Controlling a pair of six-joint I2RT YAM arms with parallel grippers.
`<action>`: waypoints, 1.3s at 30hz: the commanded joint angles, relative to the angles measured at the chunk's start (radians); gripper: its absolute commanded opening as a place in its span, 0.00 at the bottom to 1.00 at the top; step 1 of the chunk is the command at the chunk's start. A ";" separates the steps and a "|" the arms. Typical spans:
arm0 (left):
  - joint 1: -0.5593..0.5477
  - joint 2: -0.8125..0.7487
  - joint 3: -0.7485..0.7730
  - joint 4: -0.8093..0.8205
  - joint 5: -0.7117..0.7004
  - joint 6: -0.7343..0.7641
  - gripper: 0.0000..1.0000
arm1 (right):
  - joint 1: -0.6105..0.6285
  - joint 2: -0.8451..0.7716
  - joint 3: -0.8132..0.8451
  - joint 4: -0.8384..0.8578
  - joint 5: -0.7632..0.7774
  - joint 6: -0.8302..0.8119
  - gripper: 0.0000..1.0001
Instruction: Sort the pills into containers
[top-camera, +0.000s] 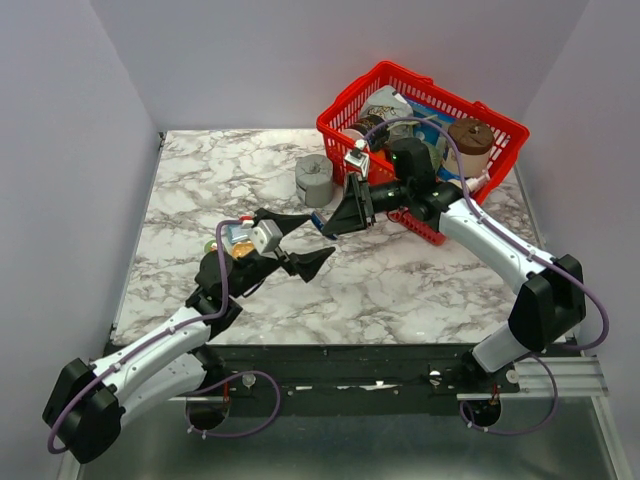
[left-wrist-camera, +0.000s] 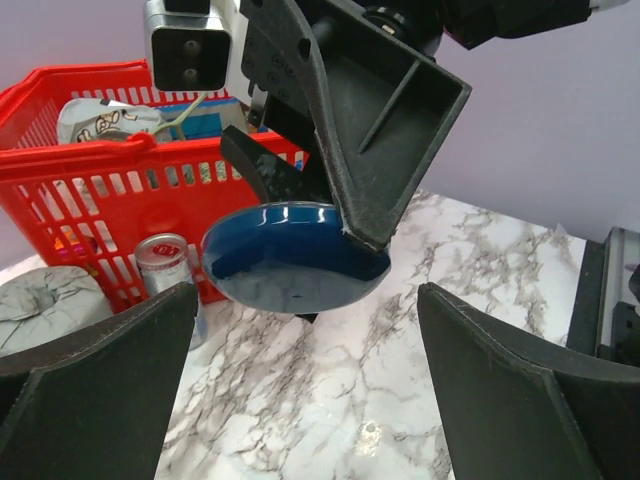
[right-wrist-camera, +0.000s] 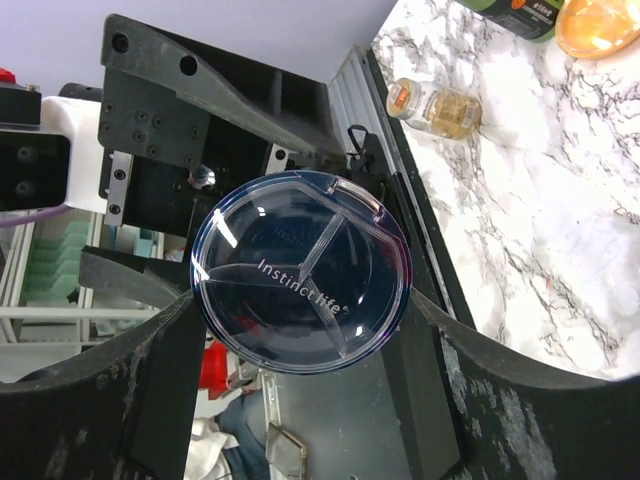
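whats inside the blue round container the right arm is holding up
The blue container is clear on top: three divided compartments show, with no pills visible in them. Its dark base and the glare could hide something small.

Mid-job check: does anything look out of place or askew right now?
Yes. The dark blue container is off the table, clamped by its rim in the right gripper and tilted rather than level, with its clear lid on. The left gripper faces it, open and empty. I see nothing spilled.
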 joint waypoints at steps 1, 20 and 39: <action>-0.033 0.038 -0.016 0.128 -0.035 -0.018 0.99 | 0.000 -0.019 -0.012 0.053 -0.051 0.038 0.47; -0.056 0.087 -0.013 0.161 -0.144 0.005 0.99 | 0.000 -0.020 -0.032 0.069 -0.060 0.047 0.47; -0.056 0.115 0.015 0.159 -0.092 -0.003 0.95 | 0.000 -0.019 -0.045 0.077 -0.063 0.049 0.47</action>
